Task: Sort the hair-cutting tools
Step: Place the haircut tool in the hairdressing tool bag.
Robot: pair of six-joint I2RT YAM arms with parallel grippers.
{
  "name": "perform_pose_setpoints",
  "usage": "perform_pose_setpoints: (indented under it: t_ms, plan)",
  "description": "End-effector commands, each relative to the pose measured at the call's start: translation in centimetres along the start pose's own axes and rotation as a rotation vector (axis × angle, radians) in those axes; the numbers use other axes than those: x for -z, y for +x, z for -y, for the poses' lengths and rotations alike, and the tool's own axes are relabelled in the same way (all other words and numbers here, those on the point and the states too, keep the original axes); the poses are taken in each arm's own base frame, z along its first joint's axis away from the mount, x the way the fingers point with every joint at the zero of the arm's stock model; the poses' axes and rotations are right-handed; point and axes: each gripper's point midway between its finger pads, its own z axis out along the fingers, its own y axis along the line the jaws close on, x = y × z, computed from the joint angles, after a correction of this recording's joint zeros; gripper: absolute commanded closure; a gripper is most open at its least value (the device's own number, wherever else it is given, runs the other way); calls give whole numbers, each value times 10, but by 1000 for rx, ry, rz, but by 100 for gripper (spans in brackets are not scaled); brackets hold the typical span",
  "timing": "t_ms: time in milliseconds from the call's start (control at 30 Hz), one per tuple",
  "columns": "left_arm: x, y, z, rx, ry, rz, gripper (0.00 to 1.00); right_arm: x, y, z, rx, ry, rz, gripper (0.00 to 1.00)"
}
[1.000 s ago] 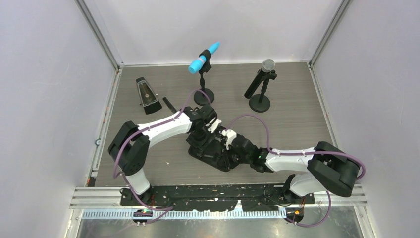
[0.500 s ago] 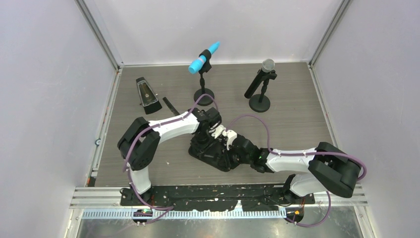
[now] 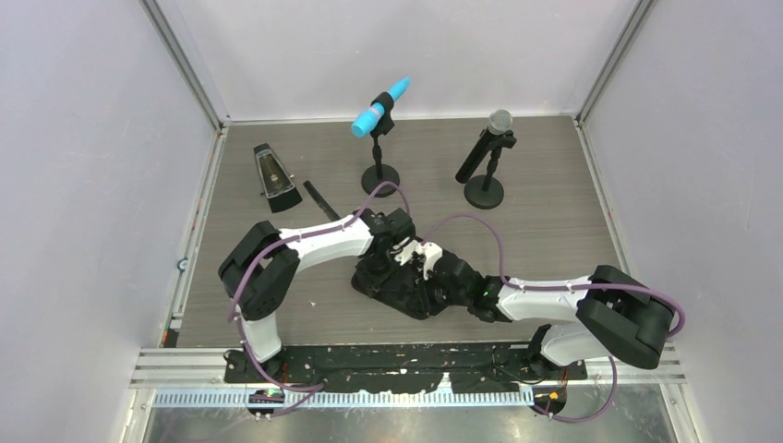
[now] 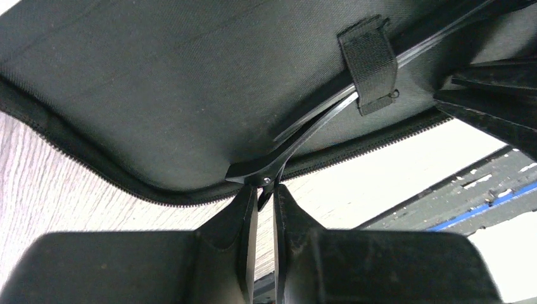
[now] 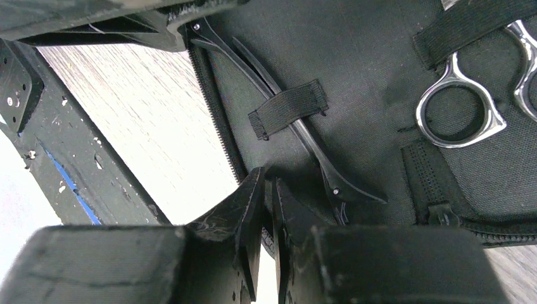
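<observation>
L jaws nearly shut, pinching the pivot end of a thin black hair clip (image 4: pixel 310 130). The rest of the clip runs under an elastic strap (image 4: pixel 370 63) inside the open black case (image 4: pixel 158 95), which sits mid-frame in the top view. R jaws down to a slit, apparently clamped on the case's zip edge, lower centre of R wrist view. Silver scissors (image 5: pixel 459 104) strapped in the case, upper right of that view. Comb (image 3: pixel 317 197) lies on the worktop (image 3: pixel 554 221) up-left of the case, near the metronome (image 3: pixel 274 175).
</observation>
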Motion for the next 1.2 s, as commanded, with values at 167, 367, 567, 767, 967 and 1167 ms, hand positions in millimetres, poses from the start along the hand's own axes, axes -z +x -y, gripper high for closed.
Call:
perform_pose_setpoints:
  t_ms: [167, 367, 567, 767, 967, 1167]
  plan:
    - [6, -27, -12, -73, -283, 196, 100, 8, 45, 26, -3, 100, -142, 80]
    - [-1, -35, -4, -55, -316, 245, 100, 9, 45, 27, -9, 104, -128, 81]
    - [-3, -43, 13, -120, -308, 300, 100, 12, 41, 26, -6, 99, -103, 81]
    - [-6, -48, 19, -150, -295, 315, 100, 20, 31, 23, 6, 74, -28, 78]
    - [-7, -46, 18, -141, -301, 285, 100, 46, -2, 23, -52, 103, 174, 64]
    - [-8, -44, 19, -142, -294, 280, 100, 77, -24, 45, -192, 225, 325, 54]
